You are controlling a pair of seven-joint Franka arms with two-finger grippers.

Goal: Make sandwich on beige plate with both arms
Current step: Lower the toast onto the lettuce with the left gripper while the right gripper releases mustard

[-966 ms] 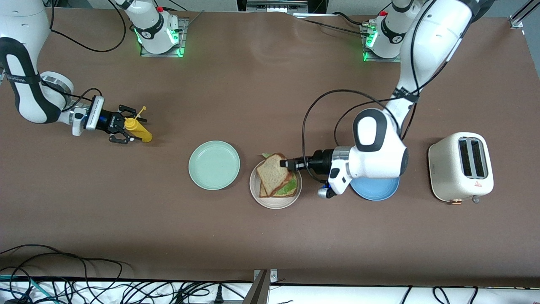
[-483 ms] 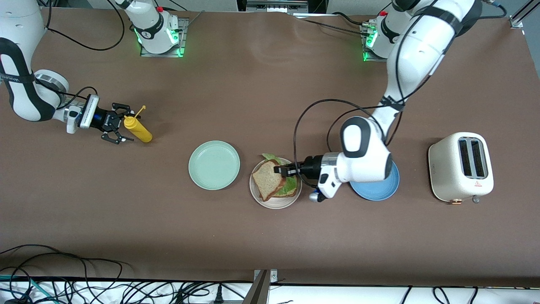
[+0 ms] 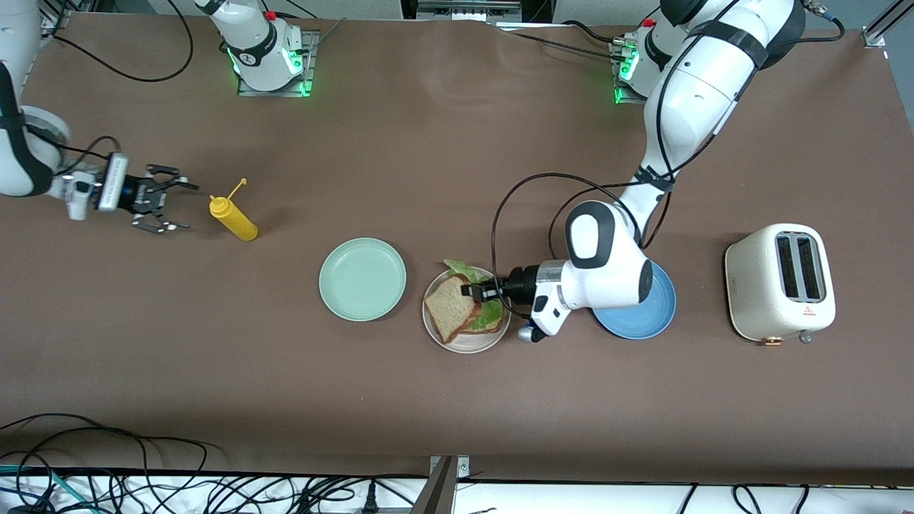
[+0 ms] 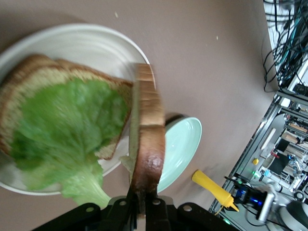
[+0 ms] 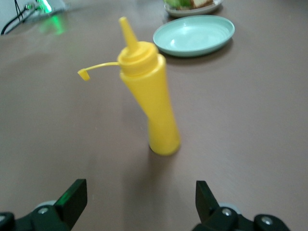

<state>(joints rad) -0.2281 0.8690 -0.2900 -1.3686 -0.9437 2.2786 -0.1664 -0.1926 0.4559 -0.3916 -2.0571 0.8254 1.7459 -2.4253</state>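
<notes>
The beige plate [image 3: 465,345] holds a lower bread slice topped with a green lettuce leaf [image 3: 490,314]. My left gripper [image 3: 468,290] is shut on the crust of the top bread slice [image 3: 448,308] and holds it tilted over the lettuce. In the left wrist view the held slice [image 4: 147,144] shows edge-on in the gripper [image 4: 143,202], beside the lettuce [image 4: 67,115] and the plate rim [image 4: 96,36]. My right gripper [image 3: 170,207] is open and empty near the right arm's end, apart from the yellow bottle [image 3: 233,218]; its own view shows it [image 5: 139,202] short of the bottle [image 5: 149,101].
A mint-green plate [image 3: 363,278] lies beside the beige plate toward the right arm's end. A blue plate [image 3: 653,314] lies under the left arm's wrist. A white toaster [image 3: 780,282] stands toward the left arm's end. Cables run along the table's near edge.
My right gripper has drawn back from the yellow bottle toward the right arm's end. My left gripper has carried the top slice lower and farther over the plate.
</notes>
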